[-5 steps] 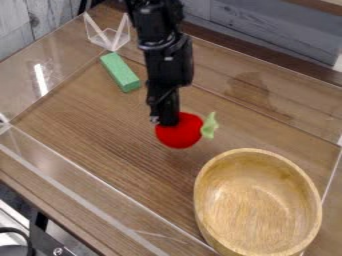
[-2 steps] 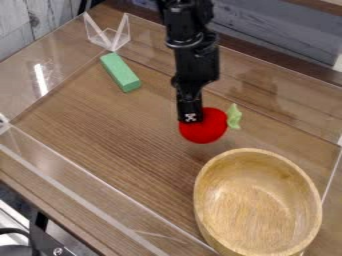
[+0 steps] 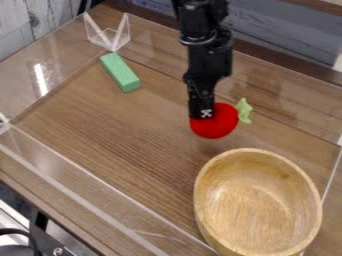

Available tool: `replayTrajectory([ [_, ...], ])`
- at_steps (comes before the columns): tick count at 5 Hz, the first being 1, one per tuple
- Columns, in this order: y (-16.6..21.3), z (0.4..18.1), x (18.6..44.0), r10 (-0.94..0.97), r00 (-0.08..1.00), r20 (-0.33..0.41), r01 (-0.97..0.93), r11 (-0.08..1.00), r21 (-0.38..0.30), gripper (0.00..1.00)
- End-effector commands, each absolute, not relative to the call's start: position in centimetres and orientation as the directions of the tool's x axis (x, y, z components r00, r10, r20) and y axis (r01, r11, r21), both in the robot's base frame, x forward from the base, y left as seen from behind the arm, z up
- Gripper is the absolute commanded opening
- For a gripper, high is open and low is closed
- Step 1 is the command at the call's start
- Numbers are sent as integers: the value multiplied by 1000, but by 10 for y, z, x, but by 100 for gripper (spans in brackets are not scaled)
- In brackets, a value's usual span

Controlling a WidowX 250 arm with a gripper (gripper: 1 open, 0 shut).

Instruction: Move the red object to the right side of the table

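The red object (image 3: 218, 122), a small round toy fruit with a light-green leafy stem (image 3: 245, 110) sticking out to its right, sits low over the brown wood-grain table (image 3: 100, 130), a little right of centre. My black gripper (image 3: 203, 113) comes straight down onto its top left and is shut on it. The fingertips hide part of the fruit's upper surface. I cannot tell whether the fruit touches the tabletop or hangs just above it.
A round light-wood bowl (image 3: 258, 205) stands at the front right, just below the fruit. A green rectangular block (image 3: 120, 71) lies at the back left, with a clear folded stand (image 3: 106, 34) behind it. Low clear acrylic walls (image 3: 80, 190) edge the table.
My gripper has carried the red object to the right and slightly towards the back, and the wrist has rolled a little. The bowl and green block have not moved.
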State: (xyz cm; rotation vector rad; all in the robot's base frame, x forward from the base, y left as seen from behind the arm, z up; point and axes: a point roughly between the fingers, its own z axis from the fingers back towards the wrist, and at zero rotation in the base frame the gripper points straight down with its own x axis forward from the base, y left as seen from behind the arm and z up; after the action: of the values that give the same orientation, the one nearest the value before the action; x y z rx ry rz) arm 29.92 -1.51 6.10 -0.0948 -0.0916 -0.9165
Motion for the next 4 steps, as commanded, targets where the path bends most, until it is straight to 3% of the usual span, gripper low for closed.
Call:
replayTrajectory([
  [1,-21,73,314,-768,623,150,776,631,4,0],
  [4,-35,71,321,-693,703,158,701,713,8,0],
])
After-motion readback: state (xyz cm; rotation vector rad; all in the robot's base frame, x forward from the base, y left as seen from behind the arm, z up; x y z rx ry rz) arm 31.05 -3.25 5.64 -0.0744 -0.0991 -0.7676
